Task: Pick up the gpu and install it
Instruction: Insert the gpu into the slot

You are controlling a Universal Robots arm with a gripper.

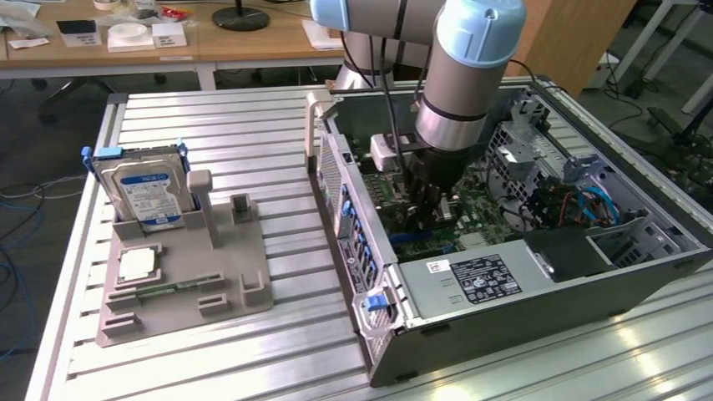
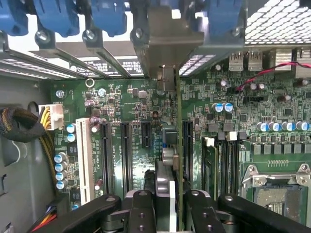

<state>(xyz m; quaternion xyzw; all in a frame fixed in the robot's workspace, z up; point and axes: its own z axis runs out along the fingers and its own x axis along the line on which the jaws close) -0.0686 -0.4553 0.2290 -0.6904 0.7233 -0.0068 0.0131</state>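
My gripper (image 1: 430,194) is down inside the open computer case (image 1: 557,292), shut on the gpu (image 2: 178,145). In the wrist view the card stands on edge between my two black fingers (image 2: 141,208), its thin green edge running away from me over the motherboard (image 2: 121,102). Its silvery end bracket (image 2: 165,43) reaches the row of rear slot openings under the blue clips (image 2: 107,14). The card lies alongside the long black expansion slots (image 2: 125,155). Whether its lower edge sits in a slot is hidden. In the exterior view the gpu (image 1: 443,209) shows as a dark shape under the wrist.
On the slatted table, at the exterior view's left, a grey fixture tray (image 1: 223,292) holds an upright hard drive (image 1: 145,194), a processor chip (image 1: 136,266) and a memory stick (image 1: 167,291). Inside the case are the power supply (image 1: 473,280), cables (image 1: 579,205) and the processor socket (image 2: 277,199).
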